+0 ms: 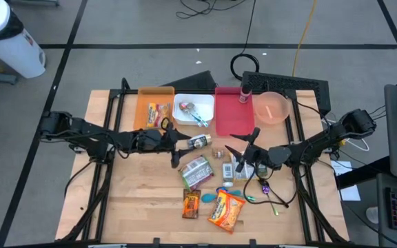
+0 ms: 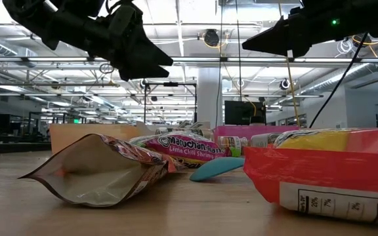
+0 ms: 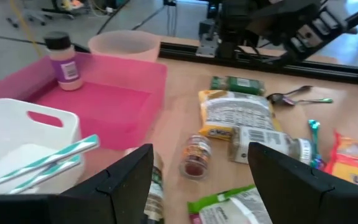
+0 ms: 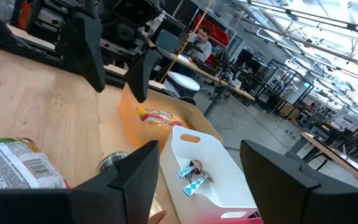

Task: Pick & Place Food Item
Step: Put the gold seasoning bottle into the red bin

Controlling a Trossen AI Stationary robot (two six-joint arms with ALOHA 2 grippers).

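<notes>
Above table middle I keep left gripper (image 1: 178,153) open, empty; right gripper (image 1: 245,153) also open, empty. Ramen packet (image 1: 197,171) lies flat between them. I judge it light, crinkly, brittle inside; pinch short edge gently.

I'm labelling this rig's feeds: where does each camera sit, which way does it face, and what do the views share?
High: overhead, straight down on the table; both arms show.
Low: at tabletop height, level across the snack packets; both arms overhead.
Left wrist: past the open left pincer toward the pink tray.
Right wrist: past the open right pincer toward the white bin.
Shared: the white bin also shows in the high and left wrist views.
</notes>
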